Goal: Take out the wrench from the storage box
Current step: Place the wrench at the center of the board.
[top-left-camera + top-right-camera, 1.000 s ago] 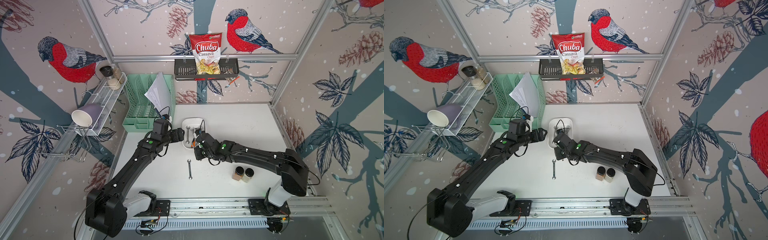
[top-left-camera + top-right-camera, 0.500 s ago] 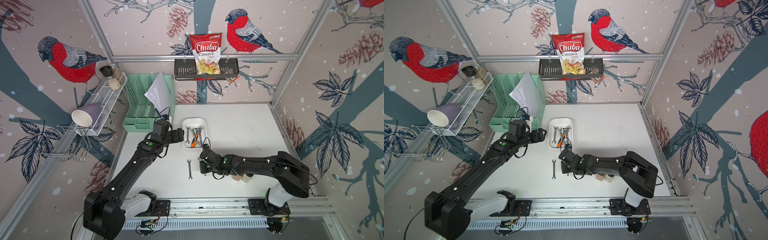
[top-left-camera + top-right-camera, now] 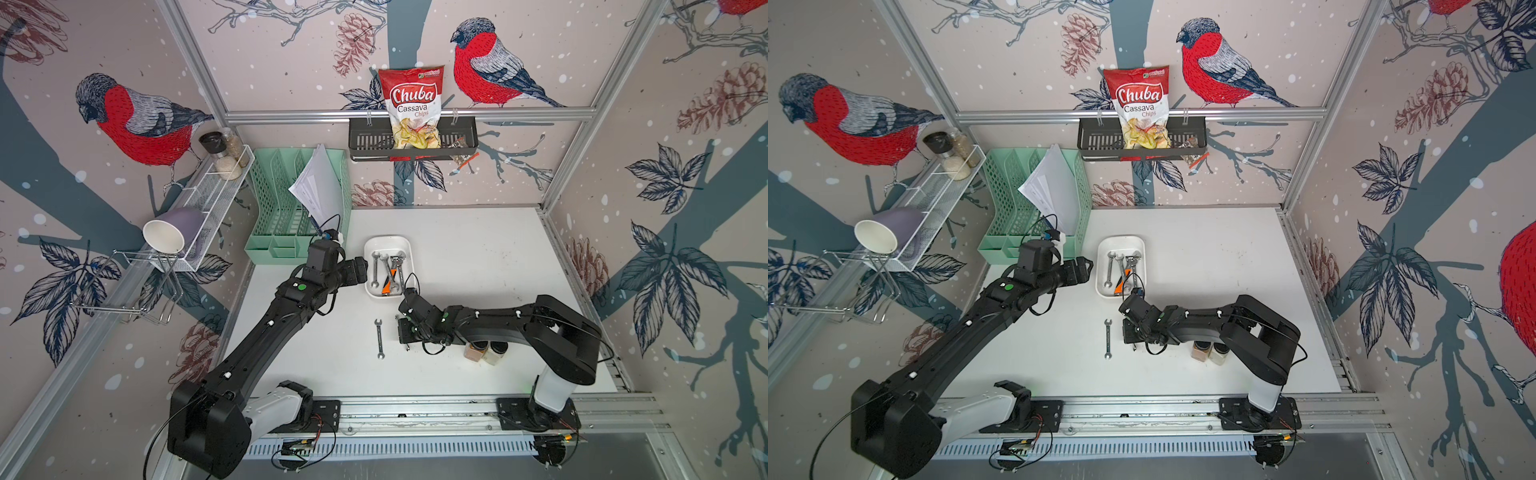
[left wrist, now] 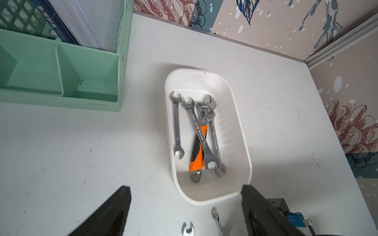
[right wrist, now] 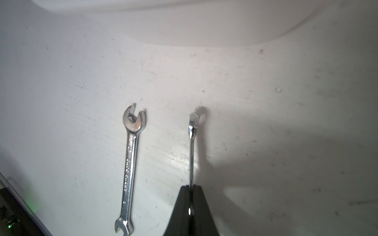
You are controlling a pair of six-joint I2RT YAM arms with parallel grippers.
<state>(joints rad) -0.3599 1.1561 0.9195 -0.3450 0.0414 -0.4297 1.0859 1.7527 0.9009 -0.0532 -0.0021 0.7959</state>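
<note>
The white storage box point(image 3: 388, 240) point(image 3: 1121, 239) point(image 4: 196, 81) stands mid-table and holds several silver wrenches point(image 4: 177, 124) and an orange-handled one point(image 4: 197, 161). In front of the box my right gripper point(image 5: 191, 187) point(image 3: 402, 332) is shut on a thin wrench point(image 5: 191, 147) point(image 4: 216, 220) seen edge-on, low over the table. I cannot tell whether it touches. Beside it another wrench point(image 5: 131, 163) point(image 3: 379, 338) point(image 3: 1108, 338) lies flat on the table. My left gripper point(image 4: 185, 189) point(image 3: 361, 270) hovers open at the box's left side, holding nothing.
A mint-green organizer point(image 3: 291, 208) with papers stands behind the left arm. Two small jars point(image 3: 484, 351) sit partly under the right arm. A black basket point(image 3: 365, 141) with a chips bag hangs on the back wall. A wire shelf point(image 3: 208, 195) with a cup lines the left wall.
My right gripper has drawn back from the box toward the table's front with the thin wrench, coming down beside the wrench lying there. The left arm has hardly moved.
</note>
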